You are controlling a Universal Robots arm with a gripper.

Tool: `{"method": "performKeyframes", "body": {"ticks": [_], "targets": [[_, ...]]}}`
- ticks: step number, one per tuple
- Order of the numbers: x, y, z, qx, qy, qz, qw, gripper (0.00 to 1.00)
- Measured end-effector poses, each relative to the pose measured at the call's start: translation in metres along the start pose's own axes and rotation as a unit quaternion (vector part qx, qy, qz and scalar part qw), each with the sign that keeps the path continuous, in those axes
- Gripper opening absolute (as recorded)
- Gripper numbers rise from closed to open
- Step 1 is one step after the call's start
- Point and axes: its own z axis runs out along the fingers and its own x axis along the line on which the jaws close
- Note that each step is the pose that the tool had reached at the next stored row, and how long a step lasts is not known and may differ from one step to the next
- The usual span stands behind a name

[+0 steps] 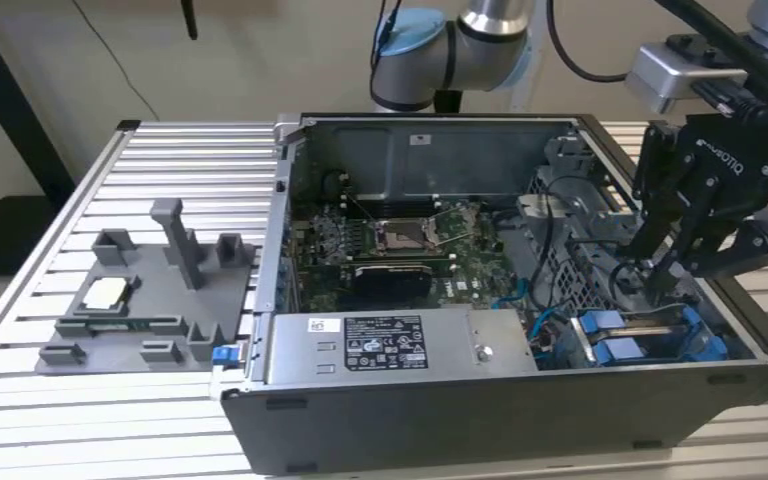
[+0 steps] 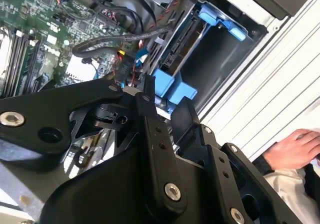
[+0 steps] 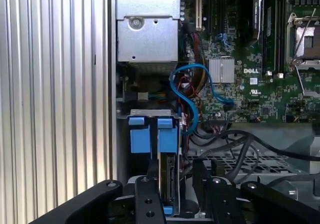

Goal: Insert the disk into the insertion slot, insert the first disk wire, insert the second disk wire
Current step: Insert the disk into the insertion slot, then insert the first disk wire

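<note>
A ribbed aluminium table (image 1: 157, 150) carries an open computer case (image 1: 491, 420), with a grey fixture tray (image 1: 144, 300) on the exterior view's left and a person's hand (image 2: 295, 151) resting on the table edge in the second wrist view. The step in hand looks like seating the disk (image 3: 169, 176). It stands on edge in its blue carrier, inside the insertion slot (image 3: 150, 112) at the case's corner and beside a second blue carrier (image 3: 140, 134). How deep it sits cannot be told. To do this well, I judge the drive should be kept square to the bay walls and pressed straight along the slot. The load should go evenly on the carrier rather than on one corner, so it does not rack or jam. The looping blue cable (image 3: 187, 99) and the black wire bundle (image 3: 235, 144) lie just beside the bay and could snag or be pinched, so the fingers should stay clear of them. The gripper (image 3: 175, 165) hangs low in that corner, seen also in the exterior view (image 1: 671, 275). Its fingers are partly apart and hang above the disk, clear of it. Neither finger lies against the disk's side, so the gripper is off the drive rather than clamping it.
</note>
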Motion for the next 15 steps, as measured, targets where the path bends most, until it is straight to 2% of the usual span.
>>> {"method": "performKeyframes", "body": {"ticks": [3, 5, 7, 11, 12, 15], "targets": [[-0.004, 0.0003, -0.0029, 0.0, -0.0006, 0.0, 1.0, 0.41], [-0.0076, 0.0006, -0.003, -0.0001, -0.0037, 0.0, 1.0, 0.41], [-0.0111, 0.0008, -0.003, -0.0001, -0.0084, 0.0, 1.0, 0.41], [-0.0154, 0.0008, -0.0018, 0.0004, -0.0228, -0.001, 0.9997, 0.41], [-0.0156, 0.0009, -0.001, 0.0009, -0.0247, -0.001, 0.9997, 0.41], [-0.0158, 0.0008, 0.0014, 0.0049, -0.0271, -0.001, 0.9996, 0.41]]}}
